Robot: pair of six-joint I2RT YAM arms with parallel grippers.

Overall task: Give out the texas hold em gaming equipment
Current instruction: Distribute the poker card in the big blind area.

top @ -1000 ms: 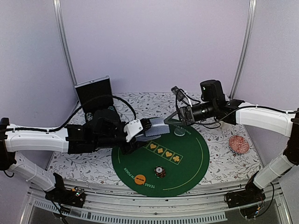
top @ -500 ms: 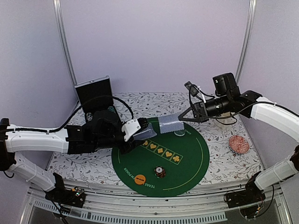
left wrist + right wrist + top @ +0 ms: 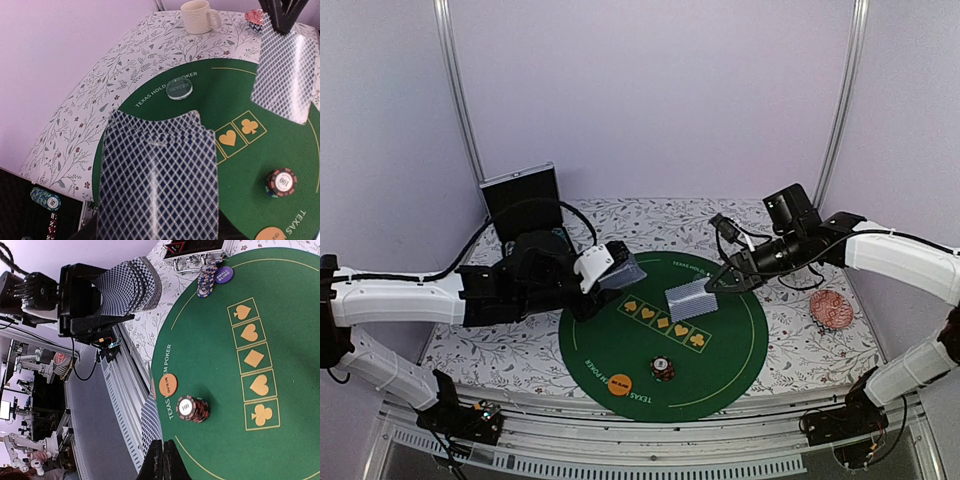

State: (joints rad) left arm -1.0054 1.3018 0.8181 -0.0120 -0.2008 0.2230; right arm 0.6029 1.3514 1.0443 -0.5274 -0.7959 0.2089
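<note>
My left gripper [image 3: 607,272] is shut on a deck of playing cards [image 3: 157,175] with blue diamond backs, held over the left rim of the green poker mat [image 3: 740,330]; the deck hides its fingers in the left wrist view. My right gripper [image 3: 714,284] is shut on one single card [image 3: 687,300], hanging tilted above the suit squares. In the right wrist view that card [image 3: 152,430] shows edge-on at the closed fingertips [image 3: 156,460]. A chip stack [image 3: 663,369] and an orange disc [image 3: 619,384] lie near the mat's front. A clear disc [image 3: 179,89] rests by the mat's far rim.
A black case [image 3: 523,200] stands open at the back left, with more chips [image 3: 206,277] and a purple disc [image 3: 224,274] beside it. A white mug [image 3: 198,16] sits past the mat. A reddish round thing [image 3: 833,310] lies at the right.
The right gripper has carried one card away from the deck, rightward and then down over the mat's middle. The left gripper has drawn back slightly left with the deck.
</note>
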